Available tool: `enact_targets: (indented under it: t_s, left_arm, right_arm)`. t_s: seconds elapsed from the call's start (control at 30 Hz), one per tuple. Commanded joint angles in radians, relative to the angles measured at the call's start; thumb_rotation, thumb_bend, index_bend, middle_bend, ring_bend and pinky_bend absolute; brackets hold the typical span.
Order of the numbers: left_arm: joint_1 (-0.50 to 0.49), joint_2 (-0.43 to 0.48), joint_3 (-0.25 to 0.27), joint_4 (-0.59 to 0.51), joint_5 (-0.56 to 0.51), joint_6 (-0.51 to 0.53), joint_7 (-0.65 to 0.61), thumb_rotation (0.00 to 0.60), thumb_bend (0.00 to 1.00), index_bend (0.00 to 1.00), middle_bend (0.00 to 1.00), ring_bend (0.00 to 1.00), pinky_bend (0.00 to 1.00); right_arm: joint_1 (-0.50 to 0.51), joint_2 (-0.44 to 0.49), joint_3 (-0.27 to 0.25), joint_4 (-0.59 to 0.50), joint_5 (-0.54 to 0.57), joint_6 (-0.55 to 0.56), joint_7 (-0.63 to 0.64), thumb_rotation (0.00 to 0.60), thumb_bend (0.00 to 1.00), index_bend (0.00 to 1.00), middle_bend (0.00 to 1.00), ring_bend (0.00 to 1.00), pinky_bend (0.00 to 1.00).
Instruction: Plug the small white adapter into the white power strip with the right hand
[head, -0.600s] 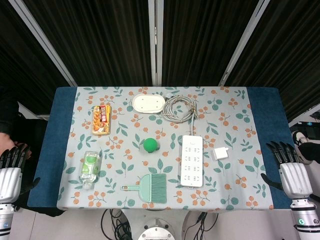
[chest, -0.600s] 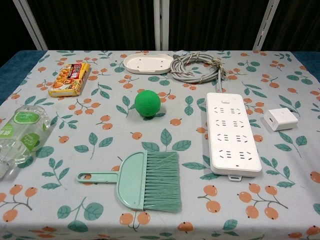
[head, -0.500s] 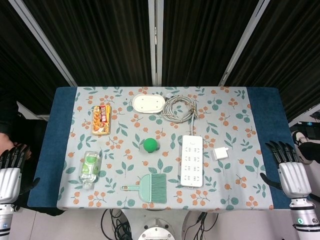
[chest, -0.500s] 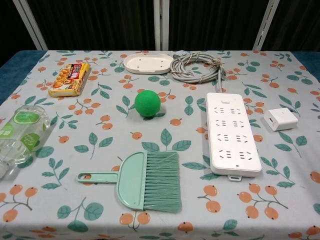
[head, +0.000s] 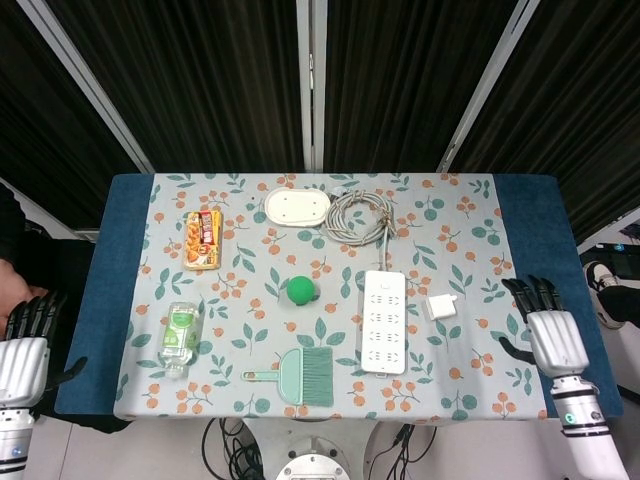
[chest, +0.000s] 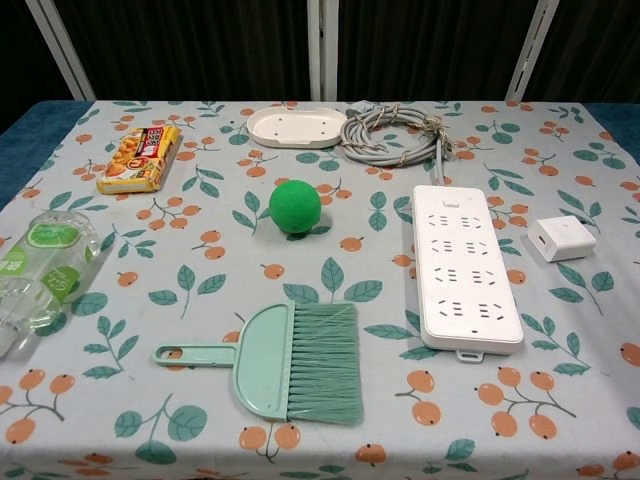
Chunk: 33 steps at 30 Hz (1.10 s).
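We see the small white adapter (head: 441, 307) lying on the flowered tablecloth (head: 470, 230) just right of the white power strip (head: 384, 321), apart from it, with the strip's grey cable (head: 356, 216) coiled beyond its far end. Our right hand (head: 544, 333) hovers over the table's right edge, empty with fingers spread, well apart from the adapter, while our left hand (head: 24, 347) hangs off the left edge, fingers likewise apart. Farther left lie a green ball (head: 301, 290), a green brush (head: 299, 375), a plastic bottle (head: 181, 338), a snack pack (head: 203, 240) and a white tray (head: 297, 206).
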Motion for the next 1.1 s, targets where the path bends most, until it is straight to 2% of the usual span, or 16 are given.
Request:
enact_targets:
  t_s: [0.03,0.1,0.3,0.37,0.67,1.1]
  left_arm:
    - [0.003,-0.003,0.001,0.004,0.001,0.005,-0.006,0.600,0.14,0.04,0.00,0.00,0.00]
    - [0.006,-0.005,0.001,0.006,-0.001,0.007,-0.010,0.600,0.14,0.04,0.00,0.00,0.00]
    - [0.007,-0.013,0.004,0.015,0.002,0.006,-0.019,0.600,0.14,0.04,0.00,0.00,0.00]
    - [0.008,-0.015,0.004,0.019,0.000,0.005,-0.022,0.600,0.14,0.04,0.00,0.00,0.00]
    - [0.010,-0.019,0.004,0.029,-0.004,0.001,-0.034,0.600,0.14,0.04,0.00,0.00,0.00]
    - [0.013,-0.028,0.005,0.046,-0.007,-0.002,-0.052,0.600,0.14,0.04,0.00,0.00,0.00]
  right_arm:
    - [0.064,-0.084,0.026,0.076,0.047,-0.087,-0.043,0.600,0.08,0.10,0.14,0.00,0.00]
    - [0.088,-0.123,0.032,0.118,0.059,-0.118,-0.060,0.600,0.07,0.14,0.14,0.00,0.00]
    - [0.143,-0.252,0.049,0.264,0.084,-0.170,-0.062,0.600,0.05,0.35,0.17,0.00,0.00]
    - [0.156,-0.286,0.048,0.310,0.085,-0.184,-0.052,0.600,0.04,0.39,0.17,0.00,0.00]
    - [0.187,-0.376,0.047,0.429,0.080,-0.199,0.013,0.600,0.04,0.43,0.18,0.00,0.00]
    - [0.206,-0.406,0.035,0.478,0.090,-0.231,0.028,0.600,0.04,0.45,0.19,0.00,0.00]
